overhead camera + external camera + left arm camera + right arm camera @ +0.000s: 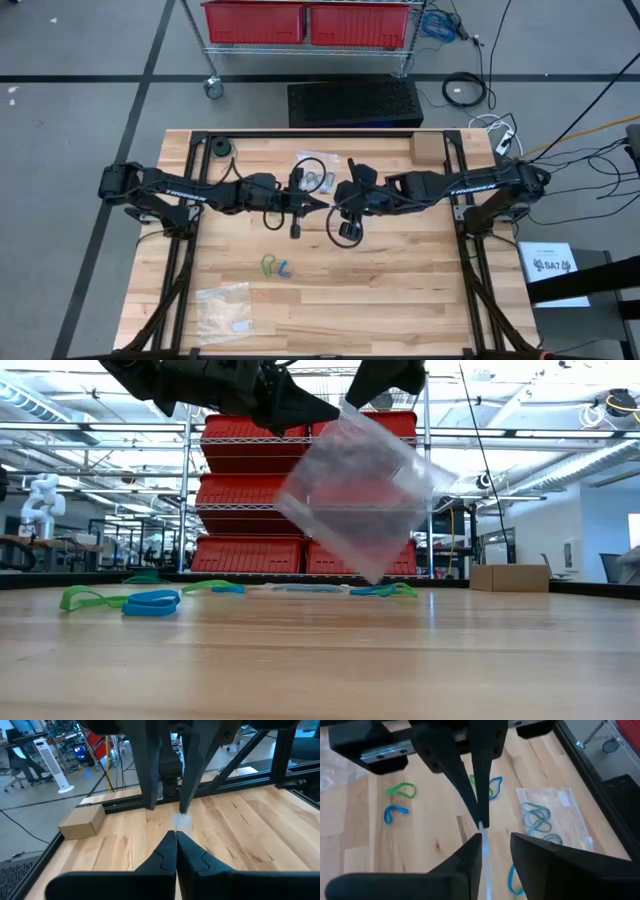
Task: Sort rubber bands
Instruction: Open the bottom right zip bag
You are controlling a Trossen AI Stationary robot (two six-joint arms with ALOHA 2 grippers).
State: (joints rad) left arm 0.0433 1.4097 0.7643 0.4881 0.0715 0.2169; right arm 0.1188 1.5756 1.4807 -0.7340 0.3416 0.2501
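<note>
White "TROSSEN" lettering marks the left arm (180,186); rubber bands (277,267) lie below.

Pale wooden plank bench (400,290) carrying loose green and blue rubber bands (276,267), a clear crinkled plastic bag (223,309) and a small brown cardboard box (427,148).

Both arms reach inward from opposite table edges and meet nose to nose over the middle of the table, held well above its surface. Left gripper (318,203): fingers (167,851) pressed fully together into a single point, aimed at the right gripper. Right gripper (338,207): fingers (470,851) stand parted with a narrow gap between the tips, facing the left gripper's closed tips just beyond them.
</note>
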